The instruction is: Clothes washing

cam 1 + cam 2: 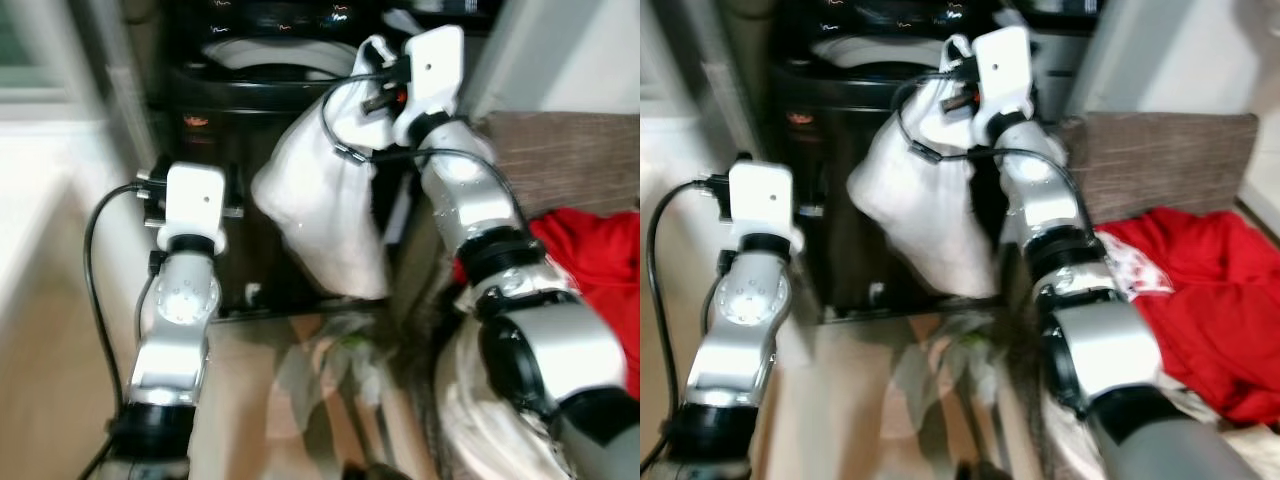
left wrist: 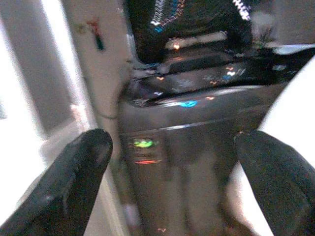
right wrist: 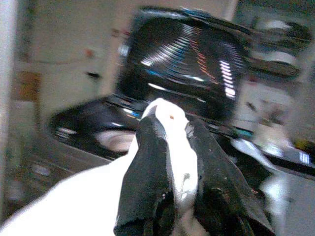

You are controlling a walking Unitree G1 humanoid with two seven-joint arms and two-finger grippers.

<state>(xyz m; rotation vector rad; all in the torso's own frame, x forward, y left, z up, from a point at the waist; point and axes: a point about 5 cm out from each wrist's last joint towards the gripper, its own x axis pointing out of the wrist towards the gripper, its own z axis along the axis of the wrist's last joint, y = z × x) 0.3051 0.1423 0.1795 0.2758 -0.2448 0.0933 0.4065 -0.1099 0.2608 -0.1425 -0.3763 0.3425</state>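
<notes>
The right gripper [image 3: 170, 162] pinches a fold of the white cloth garment [image 1: 325, 210] between its 2 black fingers [image 3: 145, 172], raised, with the cloth hanging below it. Just beyond it stands the black top-loading washing machine [image 1: 250, 90], lid up. The left gripper [image 2: 172, 172], fingers spread and holding nothing, faces the machine's front. A red cloth [image 1: 1205, 290] lies lower, on the right arm's side.

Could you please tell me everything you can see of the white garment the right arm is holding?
The white garment looks like soft, plain cloth, bunched and creased. It hangs in a loose drape in front of the dark washing machine, its top pinched in the shut jaws of the right gripper, a small tuft poking above them. Its lower edge hangs free above the floor.
</notes>
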